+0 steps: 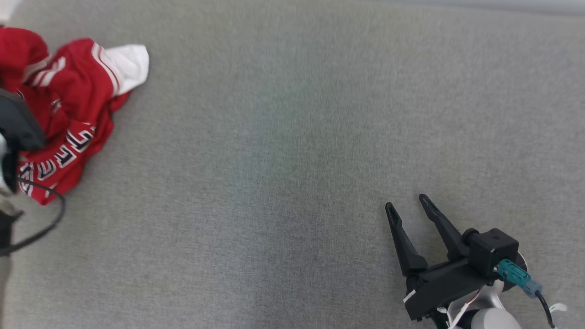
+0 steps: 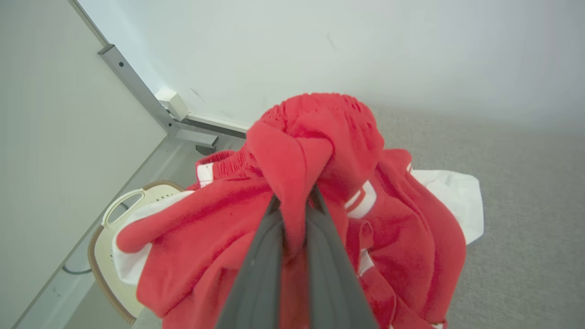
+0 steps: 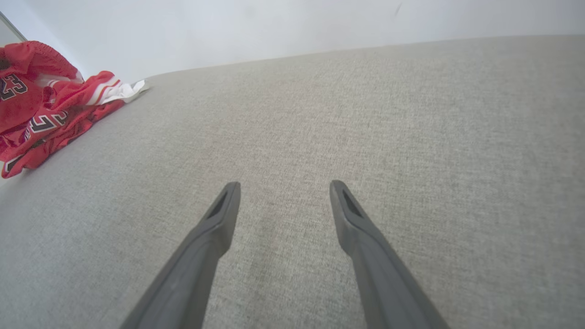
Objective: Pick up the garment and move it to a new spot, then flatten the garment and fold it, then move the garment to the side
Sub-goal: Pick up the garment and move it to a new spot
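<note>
Your left tool (image 2: 295,199) is clenched on a bunched fold of the garment (image 2: 329,137), a red and white jersey with lettering. Its two dark fingers are pressed close, with cloth pinched between them and a mound of fabric hiding the tips. The garment lies crumpled in a heap at the far left of the grey cloth-covered tabletop (image 1: 292,160), close to the edge. A cream basket (image 2: 107,256) shows past that edge, partly behind the heap. Your right tool (image 1: 406,202) is released, fingers spread, low on the right and well apart from the garment, grasping nothing. The main risk is the grip itself: the pinch looks narrow and may catch only a layer or two, so the cloth could slide out as its weight comes onto the fingers. A one-point lift will probably leave the jersey hanging in a twisted bundle, which would make flattening harder. If it slips here, it could fall off the edge toward the basket. A dark cable (image 1: 50,219) loops just beside the lower hem and could snag the fabric.
</note>
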